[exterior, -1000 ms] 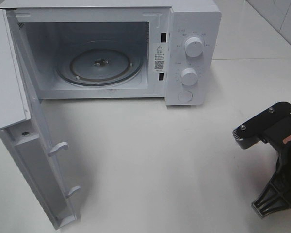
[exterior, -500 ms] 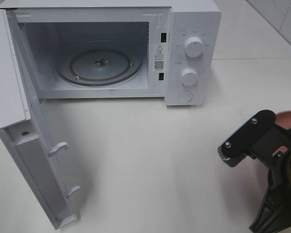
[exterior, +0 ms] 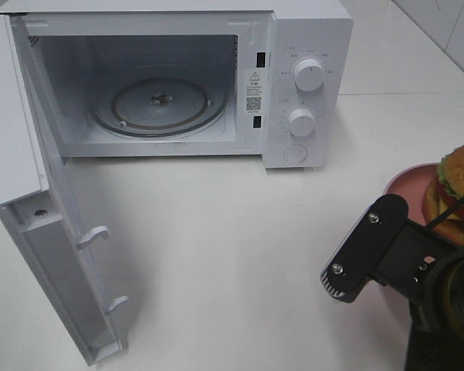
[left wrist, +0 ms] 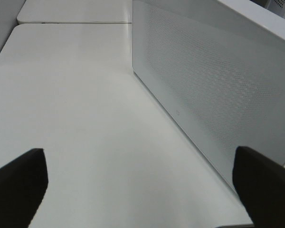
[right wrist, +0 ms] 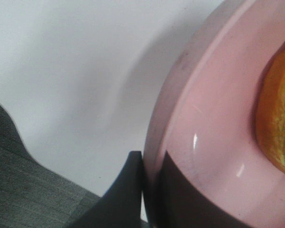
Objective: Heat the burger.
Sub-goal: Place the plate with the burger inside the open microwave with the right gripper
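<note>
Burger (exterior: pixel 462 174) sits on a pink plate (exterior: pixel 408 185) at the right edge of the exterior view, above the white counter (exterior: pixel 240 247) and well apart from the microwave (exterior: pixel 309 46). The microwave's door (exterior: pixel 31 216) stands open, showing the glass turntable (exterior: pixel 158 104). The right gripper (right wrist: pixel 149 164) pinches the plate's rim between narrow jaws. The left gripper (left wrist: pixel 138 166) is spread wide near the door's outer face, holding nothing.

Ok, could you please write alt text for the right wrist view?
The right hand is shut on the rim of a pink plate, with a white table behind. A golden-brown edge of the burger shows on the plate.
</note>
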